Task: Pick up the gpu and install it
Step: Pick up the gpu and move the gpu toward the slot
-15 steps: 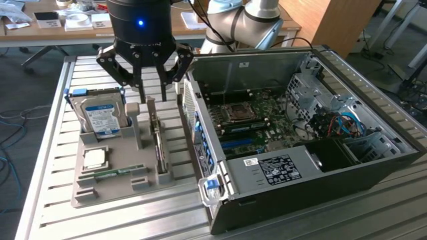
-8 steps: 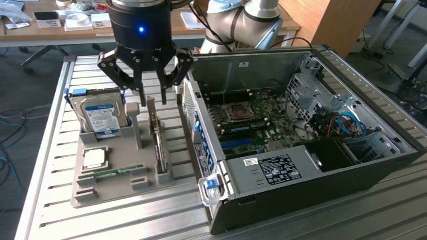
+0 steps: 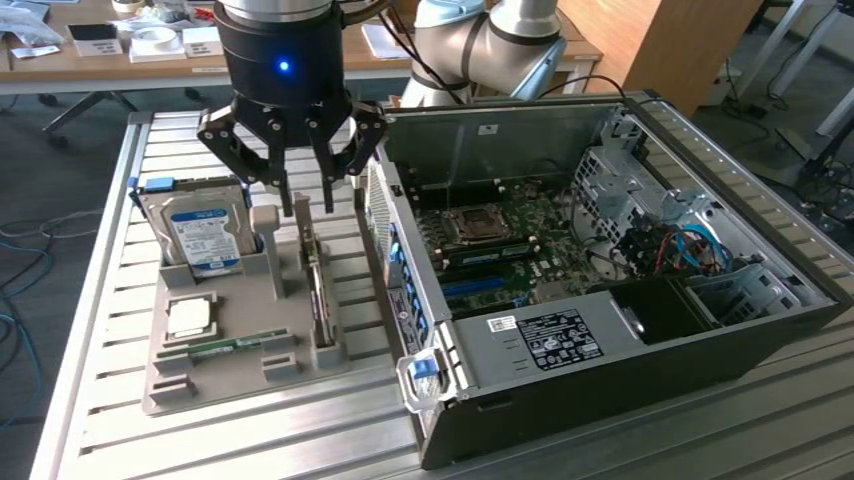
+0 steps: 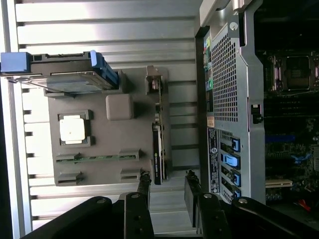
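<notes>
The gpu (image 3: 319, 300) is a thin dark card standing on edge in a slot of the grey tray (image 3: 220, 385), beside the computer case. My gripper (image 3: 307, 200) hangs above it, fingers pointing down. In the wrist view the gpu (image 4: 158, 144) is seen edge-on, in line with the gap of my gripper (image 4: 167, 185). The fingers (image 4: 144, 185) stand apart and are not closed on the card. The gripper is open and holds nothing.
The tray also holds a silver hard drive (image 3: 200, 235) with blue rails, a square processor (image 3: 191, 317) and a green memory stick (image 3: 238, 345). The open computer case (image 3: 641, 330) lies on the exterior view's right, motherboard (image 3: 501, 250) exposed. Everything rests on a slatted metal table (image 3: 267, 440).
</notes>
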Controlling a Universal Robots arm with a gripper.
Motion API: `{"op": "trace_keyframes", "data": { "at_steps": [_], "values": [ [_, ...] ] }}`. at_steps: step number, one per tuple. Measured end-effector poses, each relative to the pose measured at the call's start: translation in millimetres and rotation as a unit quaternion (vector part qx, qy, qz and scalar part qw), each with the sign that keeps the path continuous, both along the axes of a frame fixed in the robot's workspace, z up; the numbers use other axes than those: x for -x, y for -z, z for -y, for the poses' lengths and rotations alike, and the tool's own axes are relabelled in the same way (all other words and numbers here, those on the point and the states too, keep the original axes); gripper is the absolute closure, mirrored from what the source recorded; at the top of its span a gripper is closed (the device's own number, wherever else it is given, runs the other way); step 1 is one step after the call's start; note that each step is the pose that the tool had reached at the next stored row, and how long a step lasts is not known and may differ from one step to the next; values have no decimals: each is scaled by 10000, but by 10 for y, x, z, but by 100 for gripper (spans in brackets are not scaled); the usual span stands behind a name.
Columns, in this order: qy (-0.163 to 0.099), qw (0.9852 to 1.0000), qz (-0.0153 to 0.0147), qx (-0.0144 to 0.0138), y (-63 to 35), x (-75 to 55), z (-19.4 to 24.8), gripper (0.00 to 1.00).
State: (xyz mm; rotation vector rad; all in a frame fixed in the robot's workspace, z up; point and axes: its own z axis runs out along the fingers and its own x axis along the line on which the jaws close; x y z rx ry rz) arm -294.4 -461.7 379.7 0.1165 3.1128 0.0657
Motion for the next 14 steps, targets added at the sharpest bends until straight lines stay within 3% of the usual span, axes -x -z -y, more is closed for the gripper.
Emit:
{"op": "trace_keyframes", "data": {
  "at_steps": [5, 14],
  "values": [
    [0, 10000, 1, -1, 26, 0, 0, 58],
    [0, 10000, 0, 0, 206, 0, 0, 58]
  ]
}}
